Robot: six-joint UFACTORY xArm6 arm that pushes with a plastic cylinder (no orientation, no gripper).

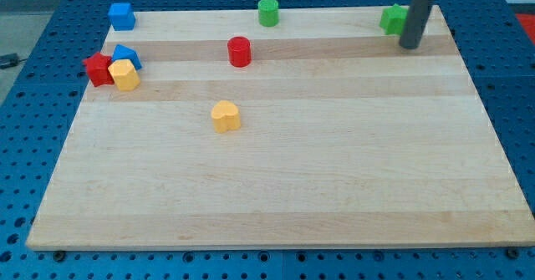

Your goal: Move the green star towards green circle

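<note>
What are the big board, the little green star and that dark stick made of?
The board looks like pale wood, glued from strips: long grain lines and band seams show, with a dull sheen. The green star seems to be solid painted wood or plastic; its colour is flat and even. My tip, beside the star on the view's right, looks like smooth dark metal or plastic.

The green star (392,18), near the table's (292,188) far right corner, is partly covered on its right side by the dark rod, so its full outline cannot be made out. The rod runs out of the view's top edge. At the table's left edge, the yellow block (124,75) overlaps the red block (98,68) and a blue block (128,55), hiding their shapes.
</note>
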